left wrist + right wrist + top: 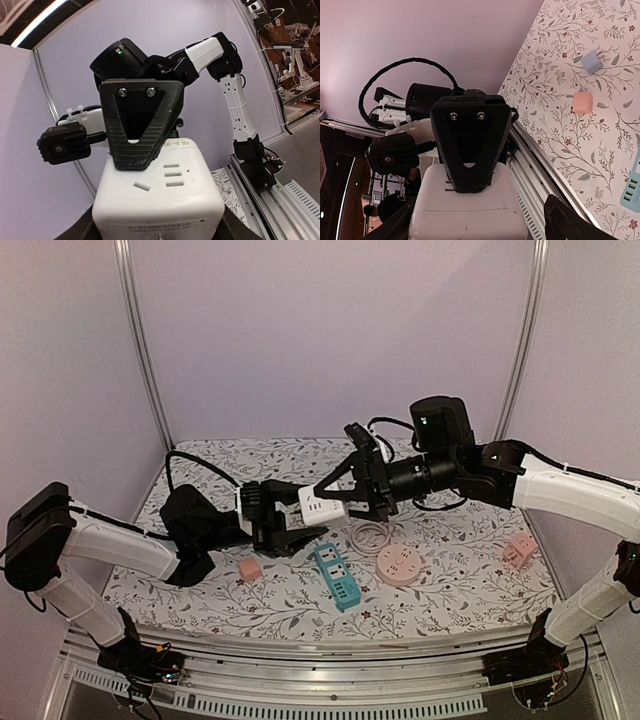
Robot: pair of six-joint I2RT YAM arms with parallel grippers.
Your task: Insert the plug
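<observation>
White socket cube: filled the bottom of both wrist views, held in the air above the middle of the flowered cloth. Four slots showed on its upper face. The small print along its front edge was too fine to read.
Left gripper: was clamped on the cube from two sides. In its own view only the dark edges of its fingers showed, cut off at the lower corners.
Right gripper: stood with its jaws wide, straddling the same cube at a right angle to the left pair. One ribbed finger lay over the cube's top face and the other was hidden beneath. In its own view a gap showed beside one finger.
Plug: could not be made out in any view. A coil of white cord lay on the cloth below the right gripper, its ends hidden.
Power strips: a teal strip and a round pink one lay near each other toward the front edge. Their sockets were too small to read from above.
Small blocks: a pink cube sat on the cloth below the left gripper. A pink piece of unclear shape lay near the right edge. A pale blue block appeared only in the right wrist view.
</observation>
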